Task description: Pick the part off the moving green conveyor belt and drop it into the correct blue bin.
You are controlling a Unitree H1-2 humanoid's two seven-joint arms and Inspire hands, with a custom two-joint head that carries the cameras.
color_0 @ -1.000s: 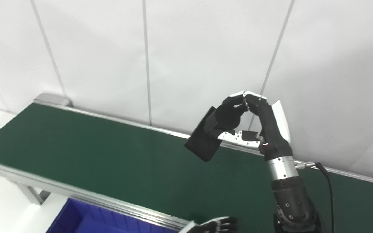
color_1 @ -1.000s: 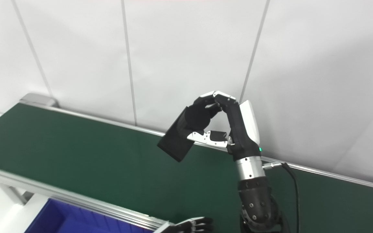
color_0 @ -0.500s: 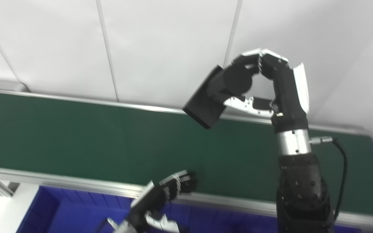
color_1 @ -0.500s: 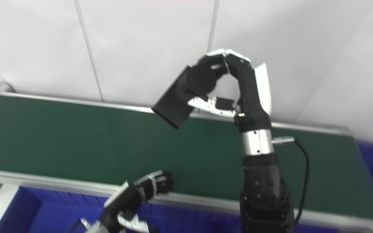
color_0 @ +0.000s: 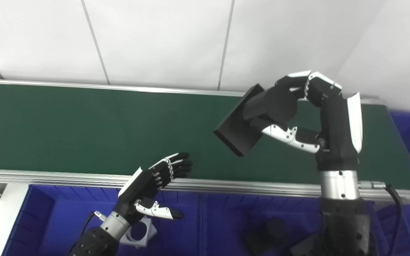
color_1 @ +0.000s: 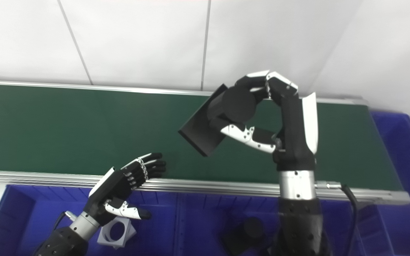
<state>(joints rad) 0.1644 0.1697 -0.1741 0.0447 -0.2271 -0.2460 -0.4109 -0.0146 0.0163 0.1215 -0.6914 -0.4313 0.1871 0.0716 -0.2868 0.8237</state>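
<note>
Left eye view: right hand [color_0: 308, 113] grips black part [color_0: 242, 122]; blue bins [color_0: 205, 220] hold parts.

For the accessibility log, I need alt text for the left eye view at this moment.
The right hand holds a black part with a flat square plate and round boss above the green conveyor belt. The left hand hangs open at the belt's near rail, over blue bins holding a white square part with a round hole and other black parts.

You see a dark green belt [color_0: 84, 124] (plain, with silver rails), blue bins [color_0: 66, 213], a matte black part [color_0: 240, 122], and black-and-white hands [color_0: 319, 117].
</note>
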